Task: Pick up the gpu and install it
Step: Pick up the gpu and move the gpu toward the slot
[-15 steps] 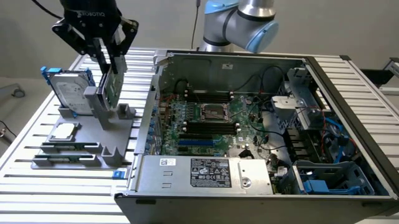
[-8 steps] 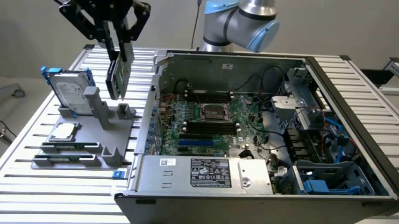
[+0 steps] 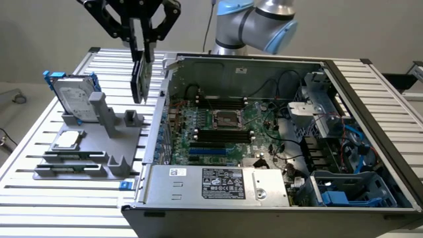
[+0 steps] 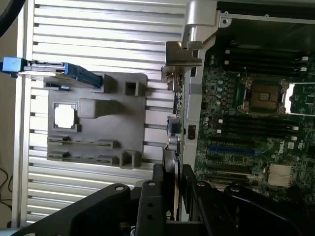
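Between the jaws, clamped on its upper edge, the gpu (image 3: 139, 79) hangs upright under the gripper (image 3: 142, 52) just beside the open case (image 3: 160, 124), seemingly mid-carry; installing calls for lining it with a motherboard (image 3: 225, 131) slot.

Power supply label (image 3: 223, 183): print unreadable; motherboard: "DELL".

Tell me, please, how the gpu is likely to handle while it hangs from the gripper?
The gpu is probably stiff: it hangs straight below the gripper without sagging. Thin as it is, it is likely light. Pinched at one edge only, it could twist if it bumps the case.
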### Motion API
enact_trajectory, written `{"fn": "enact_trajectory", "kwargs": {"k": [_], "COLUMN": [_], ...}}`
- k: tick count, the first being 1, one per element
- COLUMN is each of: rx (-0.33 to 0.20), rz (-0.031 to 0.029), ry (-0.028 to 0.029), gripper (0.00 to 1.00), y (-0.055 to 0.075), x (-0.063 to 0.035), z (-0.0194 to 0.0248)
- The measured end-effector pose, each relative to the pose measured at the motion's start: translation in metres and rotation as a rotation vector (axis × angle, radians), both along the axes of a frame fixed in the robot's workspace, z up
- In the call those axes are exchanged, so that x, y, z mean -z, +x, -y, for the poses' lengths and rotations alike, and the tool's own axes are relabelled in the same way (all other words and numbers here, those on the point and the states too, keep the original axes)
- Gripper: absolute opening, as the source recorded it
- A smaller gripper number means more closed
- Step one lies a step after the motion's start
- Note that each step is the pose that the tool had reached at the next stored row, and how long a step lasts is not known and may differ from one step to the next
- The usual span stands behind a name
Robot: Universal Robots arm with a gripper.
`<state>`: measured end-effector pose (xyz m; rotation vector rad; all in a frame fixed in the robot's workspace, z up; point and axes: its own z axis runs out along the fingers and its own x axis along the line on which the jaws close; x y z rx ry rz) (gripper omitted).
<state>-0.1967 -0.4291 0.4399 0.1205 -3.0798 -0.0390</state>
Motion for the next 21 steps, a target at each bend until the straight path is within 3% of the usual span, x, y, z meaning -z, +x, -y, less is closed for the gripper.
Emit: {"fn": "enact_trajectory", "kwargs": {"k": [5,9,14,21], "rx": [0.000,0.000,0.000,0.001], "rz": [-0.0196,-0.0295,-0.0364,-0.0389], "ry": [-0.0002,-0.0003,-0.0003,-0.0003], "gripper": [0.27,0.27,0.27,0.27], "y": [0.023,0.039,0.061,0.093], "x": [0.0006,0.0030,0.0091,0.0209], "z": [0.0000,0.0000,-0.0009,-0.0039]}}
